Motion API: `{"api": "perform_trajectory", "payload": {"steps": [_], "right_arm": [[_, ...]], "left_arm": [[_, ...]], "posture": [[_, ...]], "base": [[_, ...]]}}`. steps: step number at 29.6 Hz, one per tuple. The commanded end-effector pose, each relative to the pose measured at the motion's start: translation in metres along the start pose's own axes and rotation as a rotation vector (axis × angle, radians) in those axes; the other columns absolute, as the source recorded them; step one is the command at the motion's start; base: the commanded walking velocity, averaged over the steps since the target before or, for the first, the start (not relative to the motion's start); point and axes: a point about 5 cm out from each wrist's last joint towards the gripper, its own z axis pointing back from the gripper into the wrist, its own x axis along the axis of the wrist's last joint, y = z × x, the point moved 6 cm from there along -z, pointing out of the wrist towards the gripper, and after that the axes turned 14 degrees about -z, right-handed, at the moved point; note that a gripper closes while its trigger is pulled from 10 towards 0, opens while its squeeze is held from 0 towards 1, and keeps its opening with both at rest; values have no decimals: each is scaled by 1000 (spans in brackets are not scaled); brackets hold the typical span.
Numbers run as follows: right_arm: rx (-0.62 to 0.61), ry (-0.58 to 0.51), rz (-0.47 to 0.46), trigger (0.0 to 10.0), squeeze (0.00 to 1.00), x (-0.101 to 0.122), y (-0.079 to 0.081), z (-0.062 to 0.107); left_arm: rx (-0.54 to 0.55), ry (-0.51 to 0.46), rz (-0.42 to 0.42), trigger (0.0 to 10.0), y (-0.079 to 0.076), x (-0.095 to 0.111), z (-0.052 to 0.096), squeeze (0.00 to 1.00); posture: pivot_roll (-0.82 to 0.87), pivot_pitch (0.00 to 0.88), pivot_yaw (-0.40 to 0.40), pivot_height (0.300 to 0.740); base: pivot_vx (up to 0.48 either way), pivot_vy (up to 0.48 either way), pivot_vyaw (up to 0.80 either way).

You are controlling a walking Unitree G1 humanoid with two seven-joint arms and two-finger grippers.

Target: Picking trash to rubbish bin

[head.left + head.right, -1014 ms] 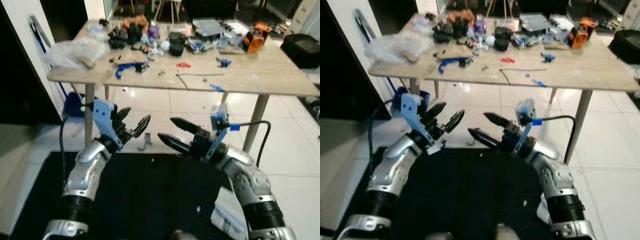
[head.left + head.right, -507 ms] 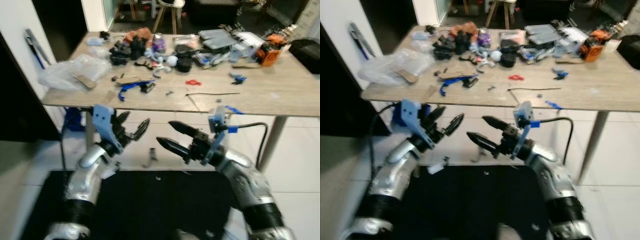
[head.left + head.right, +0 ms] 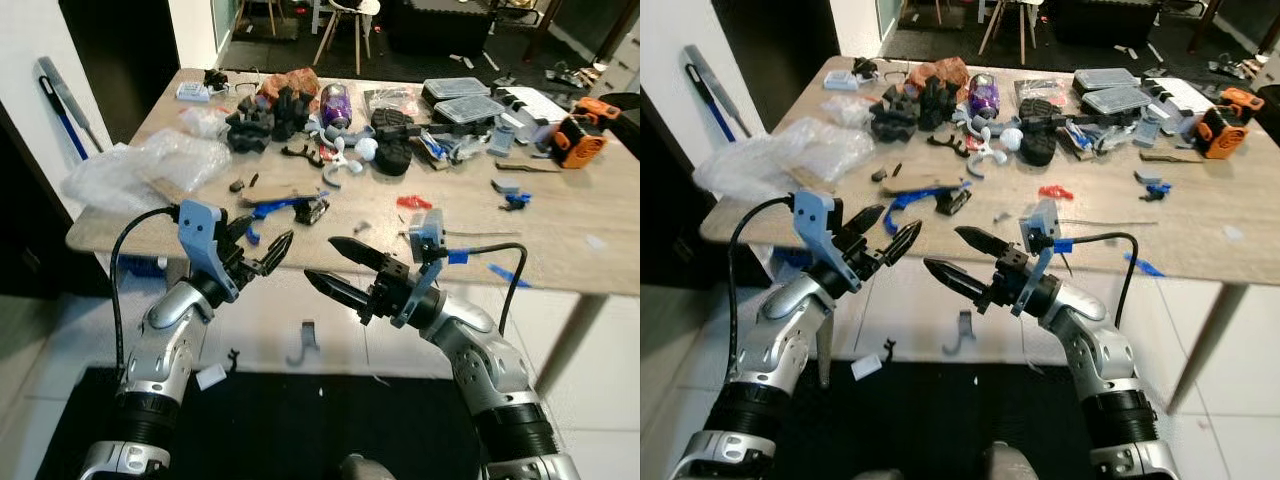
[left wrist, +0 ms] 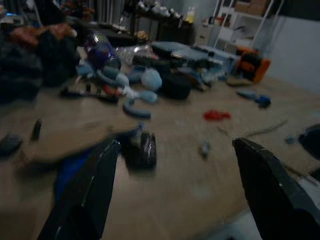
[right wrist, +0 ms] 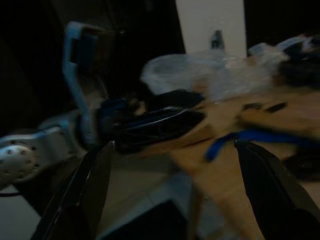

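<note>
A crumpled clear plastic bag [image 3: 150,165] lies on the left end of the wooden table [image 3: 560,250]. A small white scrap [image 3: 210,377] and a grey hook-shaped piece [image 3: 303,340] lie on the tiled floor under the table. My left gripper [image 3: 270,230] is open and empty, raised in front of the table's near edge, close to a blue curved part [image 3: 270,205]. My right gripper [image 3: 318,257] is open and empty too, pointing left toward the left gripper. In the right wrist view, the left gripper's fingers [image 5: 165,117] and the bag [image 5: 200,75] are in sight.
The tabletop carries several black and blue parts, a purple bottle [image 3: 333,99], a red piece [image 3: 413,202], clear boxes [image 3: 465,100] and an orange tool [image 3: 580,140]. A black mat [image 3: 300,430] covers the floor at my feet. A white wall [image 3: 30,70] stands at left.
The whole view has shifted: the table now looks closer and lower, so the camera has moved. Both grippers stay open and empty, now level with the table's near edge.
</note>
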Motion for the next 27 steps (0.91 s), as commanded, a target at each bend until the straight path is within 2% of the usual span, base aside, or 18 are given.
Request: {"api": "perform_trajectory", "payload": {"steps": [1, 10, 11, 18, 21, 22, 26, 27], "right_arm": [[8, -1, -2, 9176, 0, 0, 2, -1], [8, 5, 2, 9412, 0, 0, 2, -1], [9, 19, 17, 10000, 0, -1, 2, 0], [-36, 84, 89, 10000, 0, 0, -10, 11], [-6, 221, 134, 10000, 0, -4, -12, 34], [-6, 221, 134, 10000, 0, -4, -12, 34], [-4, 419, 175, 10000, 0, -17, -15, 65], [-4, 419, 175, 10000, 0, -17, -15, 65]], "left_arm": [[11, 8, -11, 10000, 3, -1, 3, 0], [9, 7, -17, 10000, 3, -1, 3, 0], [7, 9, -25, 10000, 3, -1, 3, 0], [-18, 16, -65, 10000, 1, 0, 3, 0], [-85, 41, -151, 10000, -3, 0, 5, 0], [-85, 41, -151, 10000, -3, 0, 5, 0], [-182, 81, -271, 10000, -6, -1, 13, 0], [-182, 81, -271, 10000, -6, -1, 13, 0]], "posture": [[-6, 0, -17, 740], [-6, 0, -17, 740], [-6, 0, -17, 740], [-2, 0, -18, 740], [-3, 0, -15, 740], [-3, 0, -15, 740], [-6, 0, -11, 740], [-6, 0, -11, 740]], "base": [[480, 0, 0], [480, 0, 0], [480, 0, 0], [480, 0, 0], [160, 0, 0], [0, 0, 0], [0, 0, 0], [0, 0, 0]]}}
